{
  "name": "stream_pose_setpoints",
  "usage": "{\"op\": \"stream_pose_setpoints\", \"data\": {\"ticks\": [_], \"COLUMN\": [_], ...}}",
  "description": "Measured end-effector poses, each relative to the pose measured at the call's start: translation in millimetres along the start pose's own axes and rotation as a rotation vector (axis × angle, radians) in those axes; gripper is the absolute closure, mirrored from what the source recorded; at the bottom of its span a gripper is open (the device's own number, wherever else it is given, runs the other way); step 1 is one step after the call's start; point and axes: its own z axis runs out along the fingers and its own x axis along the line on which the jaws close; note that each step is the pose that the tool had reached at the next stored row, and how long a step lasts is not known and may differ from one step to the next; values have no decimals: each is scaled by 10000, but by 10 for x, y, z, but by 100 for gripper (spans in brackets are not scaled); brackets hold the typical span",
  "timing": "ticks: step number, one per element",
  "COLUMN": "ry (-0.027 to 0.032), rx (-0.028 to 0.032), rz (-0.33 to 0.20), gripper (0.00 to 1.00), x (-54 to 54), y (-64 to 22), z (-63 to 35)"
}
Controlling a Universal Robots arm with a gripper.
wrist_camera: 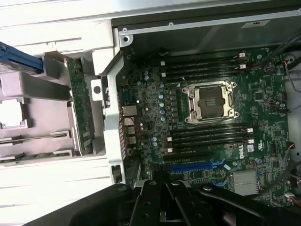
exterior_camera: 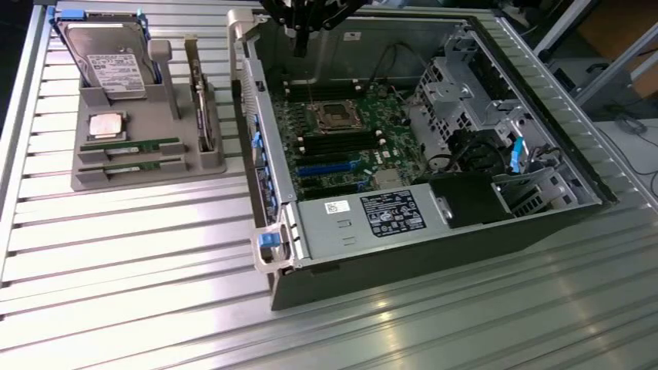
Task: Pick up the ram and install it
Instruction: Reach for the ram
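Clearly the ram [exterior_camera: 131, 144] is not yet in hand. It stands on edge in its groove of the grey parts tray [exterior_camera: 92, 181] at the exterior view's left. A second stick [exterior_camera: 126, 164] of the same kind lies just beside it, and the silver processor [exterior_camera: 107, 125] sits on its other side. An expansion card [exterior_camera: 203, 108] stands on edge in the tray, between the sticks and the open computer case [exterior_camera: 270, 254]. The gripper [exterior_camera: 301, 48] hangs well apart from the tray, over the far part of the case, clenched with nothing between its fingers. The wrist view looks down on the motherboard [wrist_camera: 150, 103], its bare processor socket [wrist_camera: 210, 101] and the black memory slots [wrist_camera: 209, 134] flanking it.

Several things could go wrong, as I judge it:

- **Closed fingers:** brought down as they are, they would press on the stick rather than straddle it.
- **Close neighbours:** the two sticks lie so near each other that a slightly offset approach could catch the twin or a tray ridge.
- **Obstacles on the way:** a low carry toward the case risks striking the upright card or the case wall.
- **A tilted grip:** the board is thin, so held off-centre it could tilt, miss a slot, or be forced in crooked and strain the motherboard.
- **The open socket:** it sits just beside the slots, and a slip there could do damage.

I cannot tell whether the slot latches stand open.
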Motion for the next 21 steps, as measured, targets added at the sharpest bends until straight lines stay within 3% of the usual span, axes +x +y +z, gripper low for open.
{"op": "stream_pose_setpoints", "data": {"ticks": [3, 10, 13, 15, 18, 19, 20, 21], "ry": [2, -5, -20, -51, -56, -77, -85, -85], "rx": [3, 0, -2, -4, 6, 194, 258, 259], "rz": [-1, 2, 2, 1, 1, 4, 2, 2], "gripper": [89, 89, 89, 89, 89, 89, 89, 89], "x": [32, 285, 365, 489, 492, 494, 494, 494], "y": [-5, -33, -40, -52, -37, -18, -17, -17], "z": [5, 11, -70, -145, -325, -345, -345, -345]}}
